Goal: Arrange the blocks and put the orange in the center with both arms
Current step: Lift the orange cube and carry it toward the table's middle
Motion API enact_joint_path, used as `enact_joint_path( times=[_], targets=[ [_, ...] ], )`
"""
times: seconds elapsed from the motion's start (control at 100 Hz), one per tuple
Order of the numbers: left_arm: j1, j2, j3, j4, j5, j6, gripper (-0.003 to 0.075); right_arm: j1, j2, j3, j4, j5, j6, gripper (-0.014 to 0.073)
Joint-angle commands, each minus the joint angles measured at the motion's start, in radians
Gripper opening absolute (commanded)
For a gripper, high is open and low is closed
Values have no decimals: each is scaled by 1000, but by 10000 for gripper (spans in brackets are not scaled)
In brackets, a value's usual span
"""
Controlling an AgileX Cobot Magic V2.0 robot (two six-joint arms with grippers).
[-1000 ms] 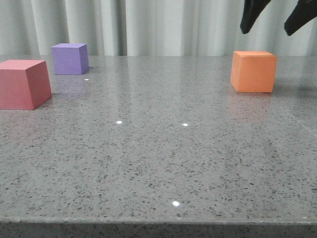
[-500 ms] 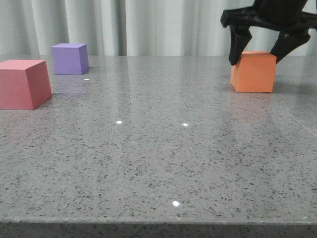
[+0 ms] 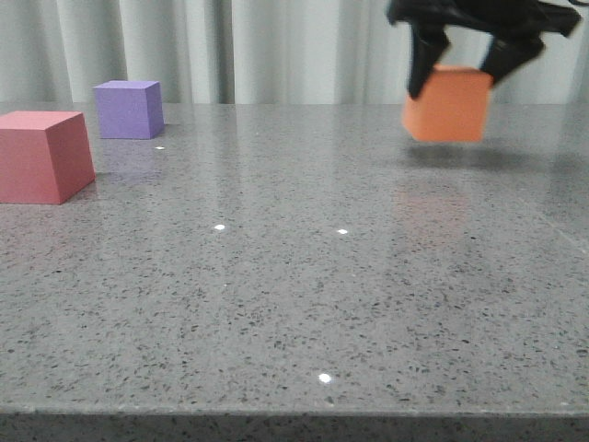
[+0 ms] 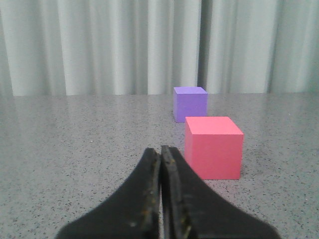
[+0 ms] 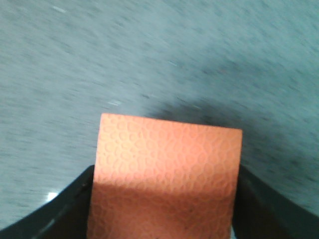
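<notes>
Presently the orange cube (image 3: 447, 104) hangs clear of the surface (image 3: 304, 276) at the far right, a shadow lying on the stone beneath it and a gap visible between the two. It is tilted slightly rather than level. The right pincer (image 3: 463, 60) is clamped on it from above, one black finger at each upper side; the right wrist view confirms this, with the orange cube (image 5: 164, 177) filling the space between the two fingers and touching both.

The red-pink cube (image 3: 41, 155) sits at the left edge of the surface, and the purple cube (image 3: 130, 109) stands behind it, near but apart. Both rest flat. The left pincer (image 4: 161, 199) is fully closed on nothing, fingertips pressed together, pointing toward those two cubes and well short of them.

Judged step: carrying the orange cube toward the bare middle of the surface. The next move calls for travel leftward over the open stone, then a level descent and release. Risk noted: the tilt suggests the cube could land on an edge or shift on release. The other two cubes remain to be arranged.
</notes>
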Motion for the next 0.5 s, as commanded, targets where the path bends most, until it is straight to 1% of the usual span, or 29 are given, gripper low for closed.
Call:
enact_joint_path(
  times=[0.0,0.16,0.22,0.32,0.49],
  targets=[
    [2,-36,42,-6,-81,-3,-20,53,-58,-76,-25,-35,58,307],
    [2,-36,42,-6,-81,-3,-20,175,-11,-162,-175,-46,240,307],
    [2,-36,42,-6,-81,-3,-20,213,21,-205,-222,-41,288,307],
    [2,-36,42,-6,-81,-3,-20,254,91,-284,-251,-8,345,307],
    [2,-36,42,-6,-81,-3,-20,299,197,-413,-267,53,398,307]
  ],
)
